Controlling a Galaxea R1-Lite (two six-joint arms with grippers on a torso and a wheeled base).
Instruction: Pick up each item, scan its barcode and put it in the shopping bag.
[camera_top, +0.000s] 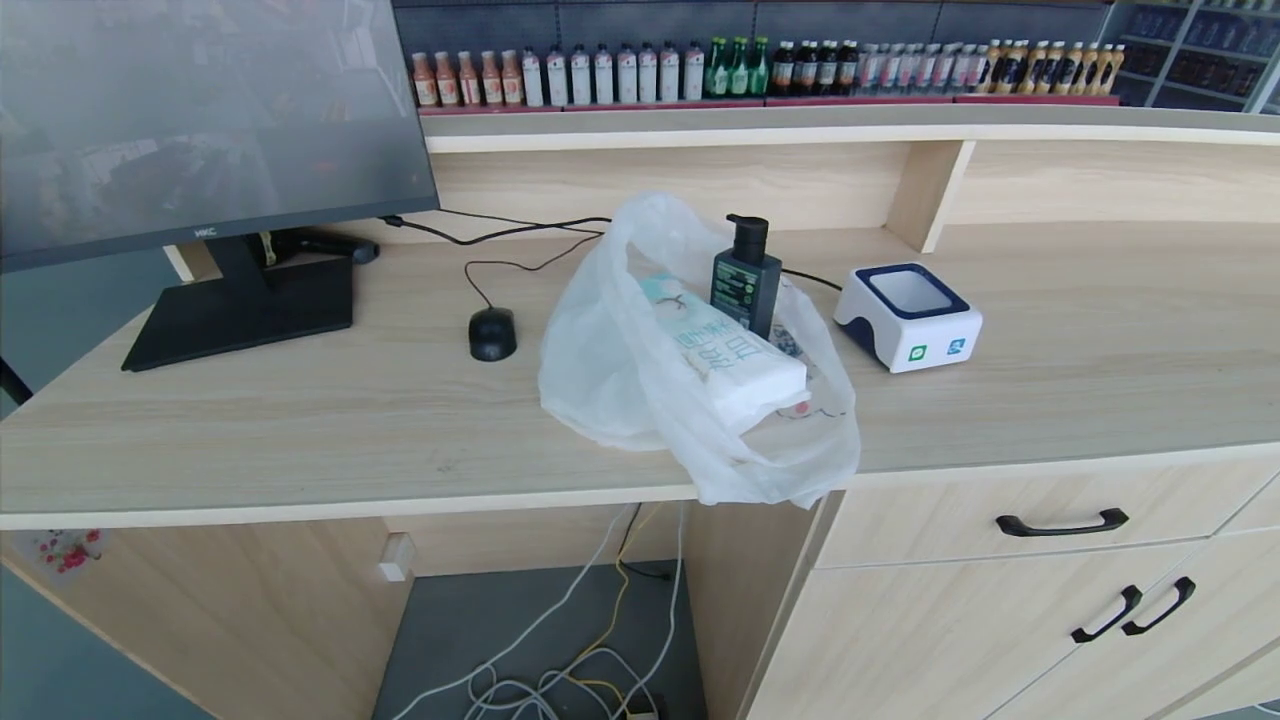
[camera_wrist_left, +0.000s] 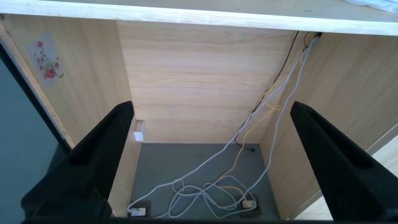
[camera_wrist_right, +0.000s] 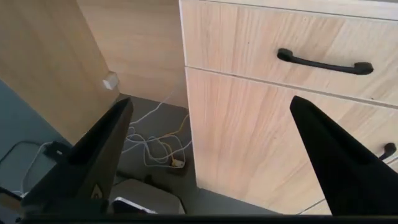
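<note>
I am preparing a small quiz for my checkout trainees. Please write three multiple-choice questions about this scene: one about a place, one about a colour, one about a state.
1. Where does the scanner stand, compared with the shopping bag?
A. Inside it.
B. On the robot's right of it.
C. On the robot's left of it.

2. What colour is the mouse?
A. White.
B. Red.
C. Black.

3. How is the left gripper?
A. Open and empty.
B. Shut on a cup.
C. Shut on the bag.

Answers:
1 B: it sits on the counter, right of the bag.
2 C: it is black all over.
3 A: its jaws stand wide apart, with nothing between them.
</note>
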